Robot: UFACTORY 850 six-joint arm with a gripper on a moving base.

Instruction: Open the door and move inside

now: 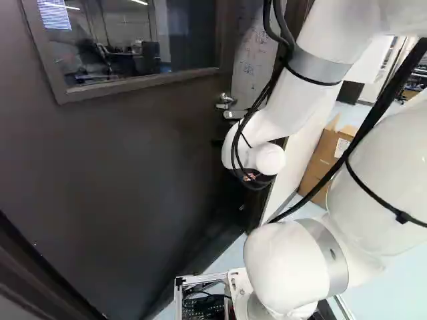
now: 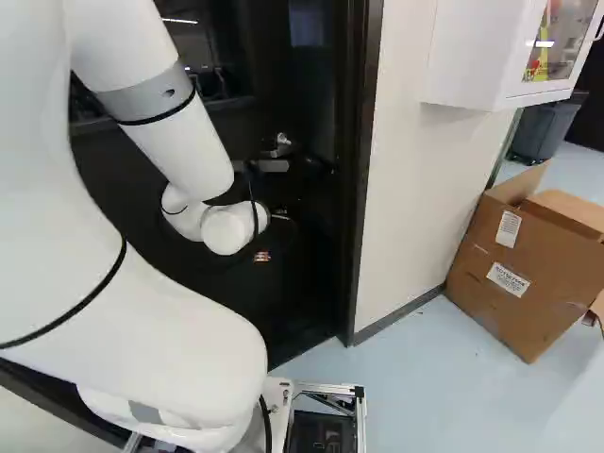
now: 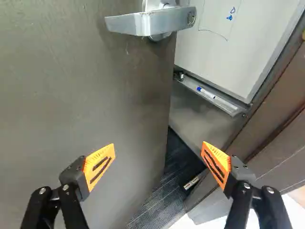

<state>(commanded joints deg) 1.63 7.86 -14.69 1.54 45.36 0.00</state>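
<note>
Dark, smooth-faced door point(image 1: 133, 153), ajar, with flat-barred silver lever handle point(image 3: 147, 23) near its free edge; black gripper point(image 2: 261, 256) with angular orange pads point(image 3: 98, 166) released, fingers spread wide, apart from the lever. On the smooth pale-blue floor point(image 2: 406, 396), cardboard box point(image 2: 524, 274) near the white wall point(image 2: 406, 189). Past the door's edge, whiteboard point(image 3: 257, 38) and dark ribbed mat point(image 3: 164, 202); open gap between that edge and the brown doorframe point(image 3: 281, 95).
</note>
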